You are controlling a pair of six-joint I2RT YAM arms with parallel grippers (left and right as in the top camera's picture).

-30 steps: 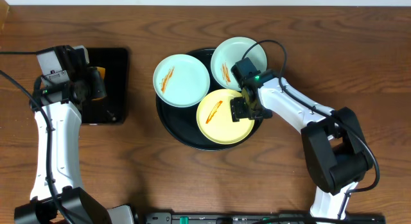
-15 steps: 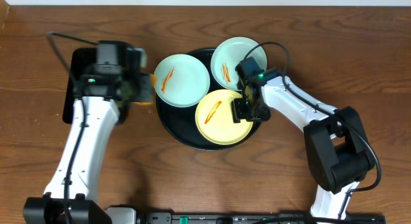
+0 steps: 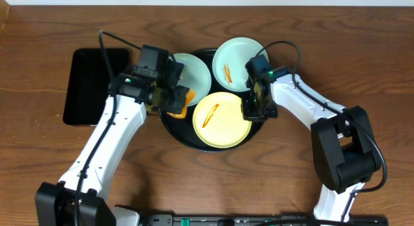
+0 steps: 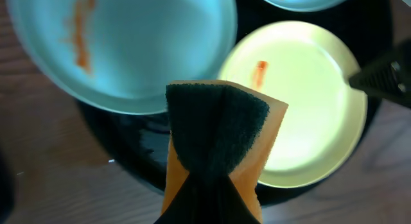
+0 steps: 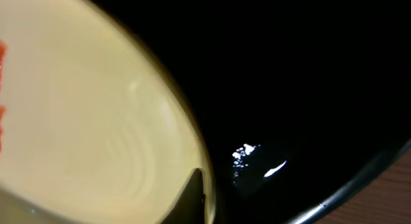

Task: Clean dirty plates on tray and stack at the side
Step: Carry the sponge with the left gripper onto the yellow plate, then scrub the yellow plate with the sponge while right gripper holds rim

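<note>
Three dirty plates lie on the round black tray: a pale blue one at the left, a mint one at the back and a yellow one in front, each with an orange streak. My left gripper is shut on an orange sponge with a dark green face, held above the tray's left side between the blue plate and the yellow plate. My right gripper is shut on the yellow plate's right rim, one finger lying inside that rim.
A smaller rectangular black tray lies on the wooden table at the left. Bare wood surrounds the round tray, with the table's back edge above. The right arm's cable loops over the mint plate's right side.
My left arm swung right from the rectangular tray, carrying the sponge over the round tray. My right gripper closed on the yellow plate's rim.
</note>
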